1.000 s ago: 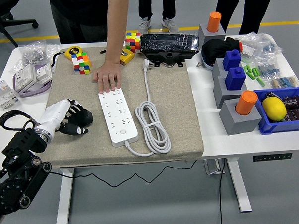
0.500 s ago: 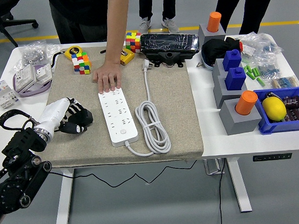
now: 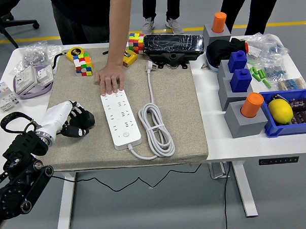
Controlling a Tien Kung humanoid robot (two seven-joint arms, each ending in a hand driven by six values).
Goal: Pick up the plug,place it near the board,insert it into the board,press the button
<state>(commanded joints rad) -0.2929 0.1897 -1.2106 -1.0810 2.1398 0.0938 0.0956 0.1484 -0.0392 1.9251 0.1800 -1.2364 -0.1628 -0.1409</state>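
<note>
We judge nothing done yet. The power strip (image 3: 120, 119) lies on the beige mat (image 3: 178, 108), steadied at its far end by a person's hand (image 3: 110, 78). Our left hand (image 3: 78, 123), fingers curled and empty, rests left of the strip. The plug (image 3: 150, 67) lies beyond its coiled cord (image 3: 156, 129), untouched and unplugged. We can read no writing.

We are seeing a white board (image 3: 120, 118) and white plug (image 3: 150, 67) lying on a beige mat (image 3: 178, 113), beside multicoloured cubes (image 3: 82, 64).
</note>
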